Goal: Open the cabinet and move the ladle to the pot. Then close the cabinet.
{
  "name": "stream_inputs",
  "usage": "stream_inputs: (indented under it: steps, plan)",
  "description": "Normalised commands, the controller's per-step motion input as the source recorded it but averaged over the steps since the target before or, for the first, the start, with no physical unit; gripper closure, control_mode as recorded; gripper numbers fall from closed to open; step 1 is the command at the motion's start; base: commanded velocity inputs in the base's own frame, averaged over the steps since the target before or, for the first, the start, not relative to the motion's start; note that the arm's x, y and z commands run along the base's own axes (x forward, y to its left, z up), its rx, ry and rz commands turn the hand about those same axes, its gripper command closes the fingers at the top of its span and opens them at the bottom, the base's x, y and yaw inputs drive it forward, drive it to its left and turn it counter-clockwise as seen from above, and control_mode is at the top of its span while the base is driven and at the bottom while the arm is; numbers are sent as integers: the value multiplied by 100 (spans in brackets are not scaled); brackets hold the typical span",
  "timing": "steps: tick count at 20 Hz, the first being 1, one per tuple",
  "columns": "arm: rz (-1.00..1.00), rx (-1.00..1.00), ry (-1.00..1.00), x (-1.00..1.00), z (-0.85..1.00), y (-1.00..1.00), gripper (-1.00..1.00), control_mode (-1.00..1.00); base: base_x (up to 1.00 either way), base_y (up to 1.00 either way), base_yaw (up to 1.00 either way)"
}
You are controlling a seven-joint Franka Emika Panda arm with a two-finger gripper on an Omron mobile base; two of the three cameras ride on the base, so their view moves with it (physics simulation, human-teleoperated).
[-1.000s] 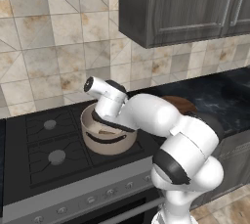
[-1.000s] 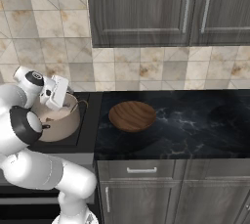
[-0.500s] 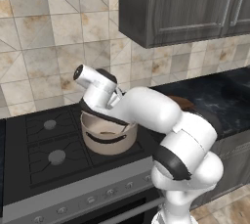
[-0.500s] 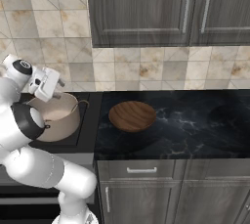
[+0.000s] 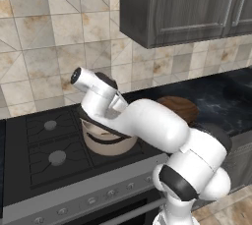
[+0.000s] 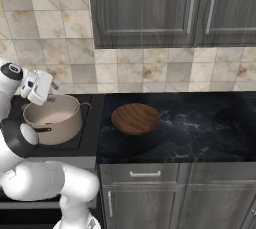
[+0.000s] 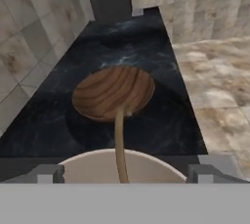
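— Dark marble counter (image 6: 200, 123) beside the pot (image 6: 52, 119): what hides there?
— Arm covers the pot's rim; ladle (image 7: 120, 145) handle pokes out of it, bowl unseen. Gripper (image 6: 50, 92) spread wide above, empty. Cabinet (image 6: 170, 8) doors shut.

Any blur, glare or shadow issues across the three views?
Left base view: soft, low detail, arm hides most of the pot. Right base view: even light, faint shadow beside the wooden disc. Hand view: coarse and blurry, counter shows a dim sheen.
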Motion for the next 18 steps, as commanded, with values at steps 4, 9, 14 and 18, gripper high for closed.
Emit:
stream_inputs:
  steps: [4,9,14,18]
  plan:
    - [34,-2,-4,-39,20,-36,-100,-100,0,0,0]
    - [26,-7,0,-29,25,-32,-100,-100,0,0,0]
    - [19,-1,0,-14,15,-28,-100,-100,0,0,0]
    - [8,-1,-4,-15,19,-3,-100,-100,0,0,0]
